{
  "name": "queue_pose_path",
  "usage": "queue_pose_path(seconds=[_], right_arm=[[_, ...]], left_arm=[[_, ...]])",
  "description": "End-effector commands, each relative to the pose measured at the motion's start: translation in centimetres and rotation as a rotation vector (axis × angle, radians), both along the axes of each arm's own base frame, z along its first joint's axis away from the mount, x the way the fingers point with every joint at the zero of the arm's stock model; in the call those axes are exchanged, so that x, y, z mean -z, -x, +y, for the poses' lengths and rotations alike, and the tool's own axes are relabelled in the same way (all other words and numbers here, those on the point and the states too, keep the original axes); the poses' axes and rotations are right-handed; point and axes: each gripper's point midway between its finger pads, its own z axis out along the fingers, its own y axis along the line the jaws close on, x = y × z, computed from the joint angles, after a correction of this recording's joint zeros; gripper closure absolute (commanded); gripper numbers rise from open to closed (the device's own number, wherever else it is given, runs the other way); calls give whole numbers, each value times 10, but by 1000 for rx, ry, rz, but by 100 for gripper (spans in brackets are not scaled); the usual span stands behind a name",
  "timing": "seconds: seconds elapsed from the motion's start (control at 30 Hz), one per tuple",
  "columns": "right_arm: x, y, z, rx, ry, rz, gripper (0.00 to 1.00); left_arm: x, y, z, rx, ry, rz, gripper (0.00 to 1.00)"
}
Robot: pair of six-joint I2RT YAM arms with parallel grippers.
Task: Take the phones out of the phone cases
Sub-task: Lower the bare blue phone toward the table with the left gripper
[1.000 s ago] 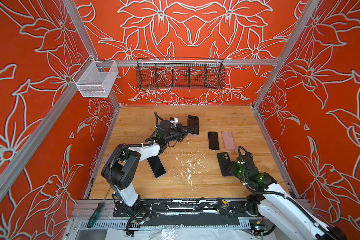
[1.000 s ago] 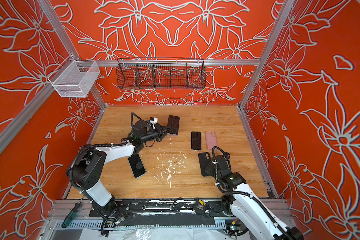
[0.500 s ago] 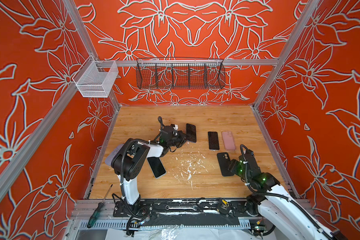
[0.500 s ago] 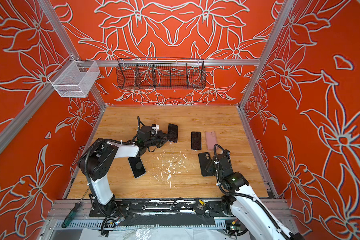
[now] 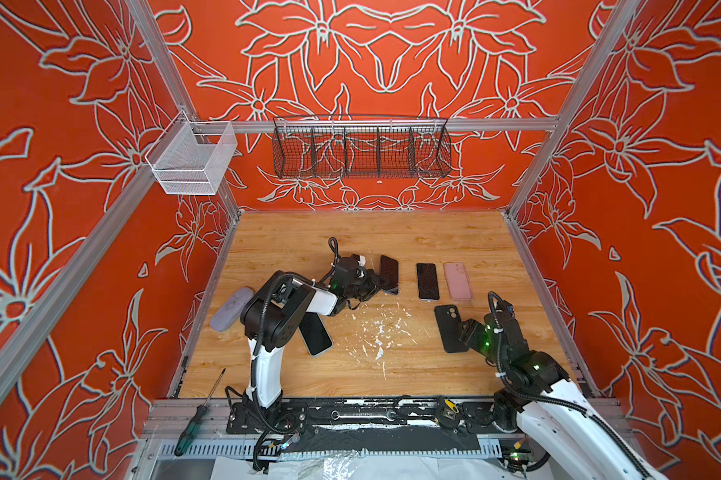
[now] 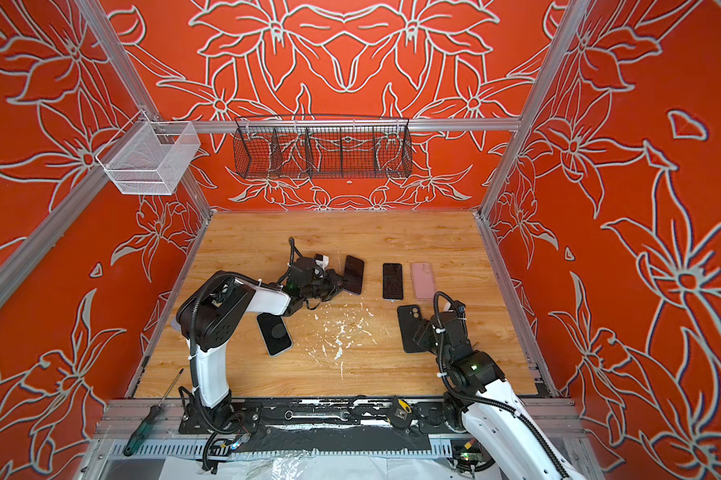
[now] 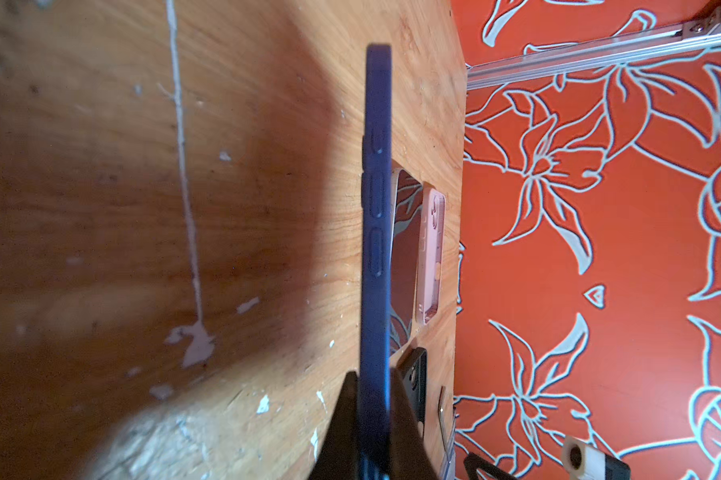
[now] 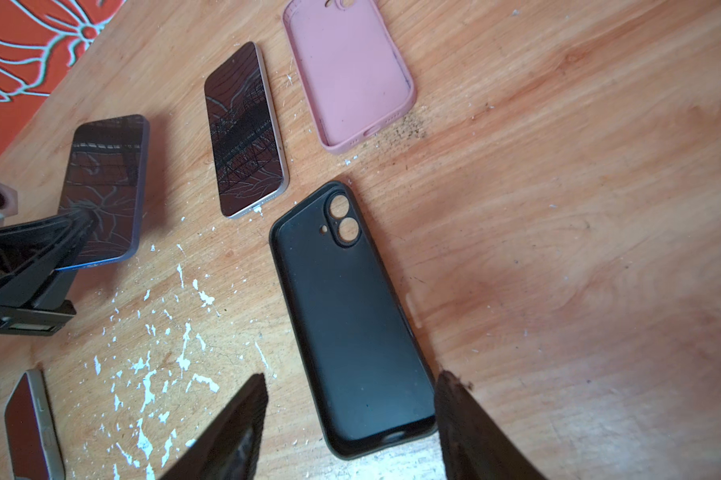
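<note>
I held blue-cased phone clamped in left gripper; right gripper stood open over black case; bare phone, pink case lay beyond it

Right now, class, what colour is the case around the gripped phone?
Dark blue; the case shows best in the left wrist view.

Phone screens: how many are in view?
3: the blue-cased phone in the left claw, the bare phone beside the pink case, the light-edged phone by the left arm. The lavender case may hide another.
</note>
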Motion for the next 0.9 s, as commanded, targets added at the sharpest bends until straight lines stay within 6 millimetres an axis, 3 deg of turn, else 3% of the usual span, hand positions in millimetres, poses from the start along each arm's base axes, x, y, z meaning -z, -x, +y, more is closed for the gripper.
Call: queue_pose_path(seconds=[0.0, 0.27, 0.87], right_arm=[[13, 13, -4, 15, -6, 58, 34], [26, 22, 3, -24, -31, 104, 34], [14, 32, -7, 1, -29, 59, 34]], left_arm=[[-20, -13, -12, 17, 18, -91, 100], [-15, -15, -19, 26, -10, -86, 96], [15, -15, -27, -4, -61, -36, 94]])
